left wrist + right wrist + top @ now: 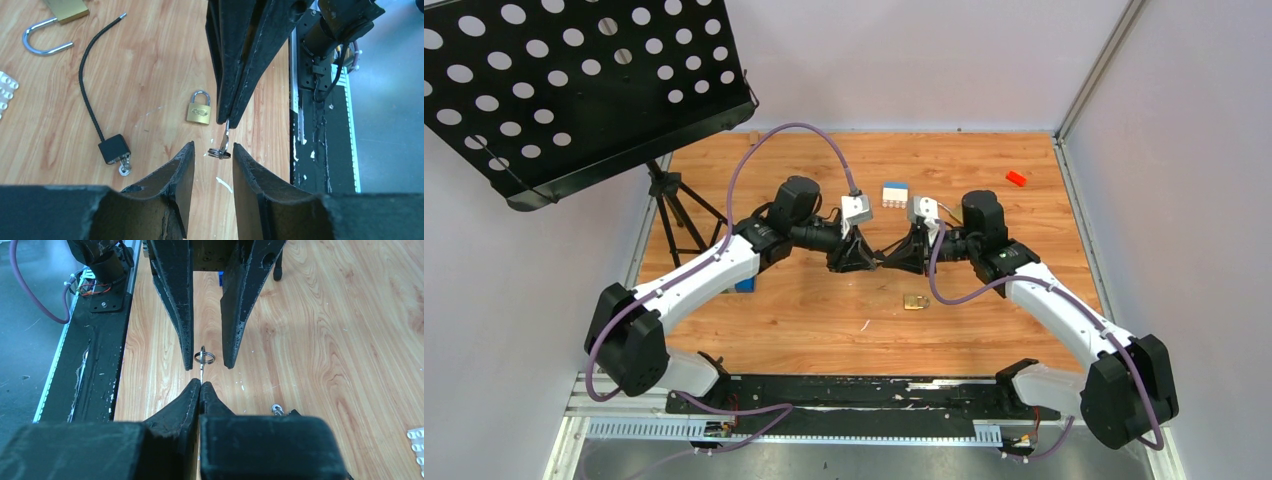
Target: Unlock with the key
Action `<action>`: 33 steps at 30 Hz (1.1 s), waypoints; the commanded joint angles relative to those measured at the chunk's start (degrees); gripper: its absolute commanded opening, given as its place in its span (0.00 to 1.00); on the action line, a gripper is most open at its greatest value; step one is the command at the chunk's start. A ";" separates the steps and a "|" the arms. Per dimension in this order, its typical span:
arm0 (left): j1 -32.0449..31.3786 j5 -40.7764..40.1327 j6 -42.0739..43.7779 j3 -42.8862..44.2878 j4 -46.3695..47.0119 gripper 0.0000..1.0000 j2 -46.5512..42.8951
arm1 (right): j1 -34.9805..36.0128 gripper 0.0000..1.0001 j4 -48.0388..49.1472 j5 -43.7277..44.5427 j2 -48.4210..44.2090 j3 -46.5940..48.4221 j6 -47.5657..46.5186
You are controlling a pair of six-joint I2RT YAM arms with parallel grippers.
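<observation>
My right gripper [201,385] is shut on the blade of the key [202,371], a thin grey key held in the air above the table. Its ring [204,357] points toward my left gripper [212,147]. That gripper is open, its two fingertips on either side of the ring [219,153], with a gap on each side. In the top view the two grippers meet tip to tip, left gripper [864,258] facing right gripper [902,258]. A small brass padlock [200,107] lies shut on the wood below them, also seen in the top view as the padlock [915,301].
A black cable lock [114,148] with a small key [124,167] in it lies left of the padlock. A larger brass padlock [55,25] with a raised shackle lies further off. White-blue block [894,193], red block [1016,178], music stand [574,80] at the back left.
</observation>
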 commanded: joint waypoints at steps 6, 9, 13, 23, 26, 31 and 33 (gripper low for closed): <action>1.06 2.80 -6.70 -1.34 8.64 0.36 -2.45 | -0.76 0.00 4.71 -0.51 -0.90 -1.28 1.84; 1.09 3.91 -7.28 -1.30 9.14 0.32 -1.91 | -0.97 0.00 4.70 -0.51 -0.62 -1.29 2.54; 1.04 4.87 -7.20 -1.21 8.91 0.27 -1.19 | -1.21 0.00 6.27 -0.51 -0.63 -1.29 2.80; 1.05 6.03 -6.33 -0.68 7.62 0.14 -0.52 | -1.53 0.00 6.88 -0.49 -0.85 -1.46 3.34; 1.06 6.40 -6.29 -0.62 7.65 0.11 -0.34 | -1.54 0.00 7.24 -0.25 -0.79 -1.54 3.74; 1.06 7.30 -6.37 -0.42 7.58 0.09 0.40 | -1.62 0.00 7.87 0.09 -0.52 -1.69 4.51; 1.03 7.72 -6.46 -0.34 7.56 0.09 0.72 | -1.57 0.00 8.05 0.11 -0.48 -1.56 4.62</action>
